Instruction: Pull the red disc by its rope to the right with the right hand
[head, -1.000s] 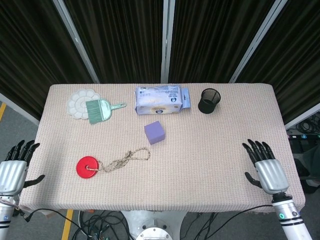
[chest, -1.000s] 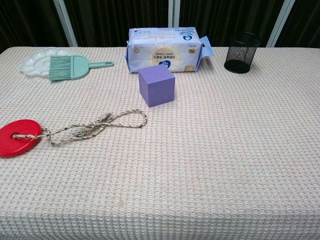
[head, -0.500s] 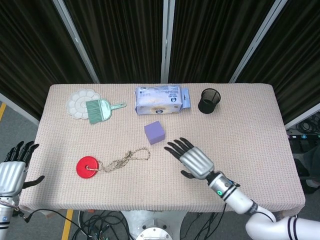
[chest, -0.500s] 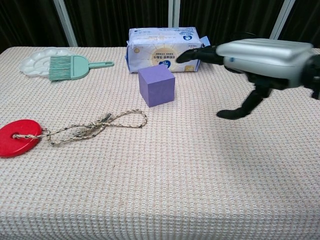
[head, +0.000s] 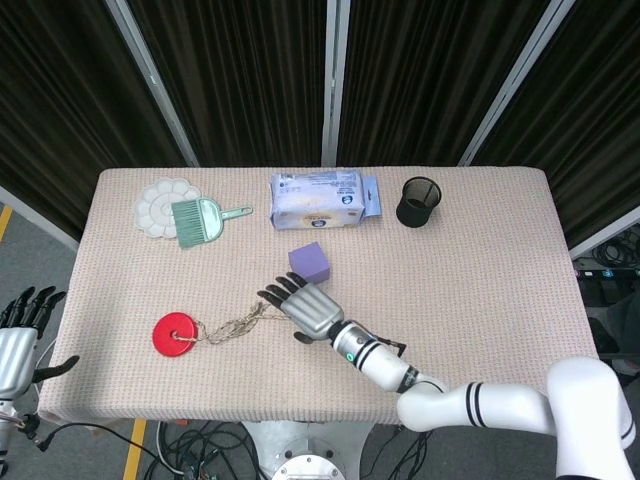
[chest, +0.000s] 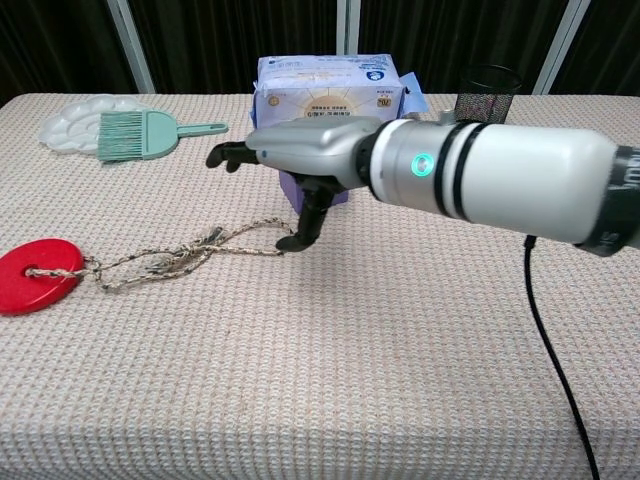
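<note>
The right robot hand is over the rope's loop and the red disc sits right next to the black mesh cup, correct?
Not quite. The red disc lies near the table's front left, far from the black mesh cup at the back; the head view shows this. The right robot hand is over the rope's loop.

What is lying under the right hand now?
The looped end of the rope lies under the right hand. Its thumb comes down by the loop; any contact is unclear. The purple cube is partly hidden behind.

Even, bright overhead light; shadows stay soft and small under things. Both views are sharp, the table (head: 480, 300) without glare, curtains at 12 o'clock dark.
</note>
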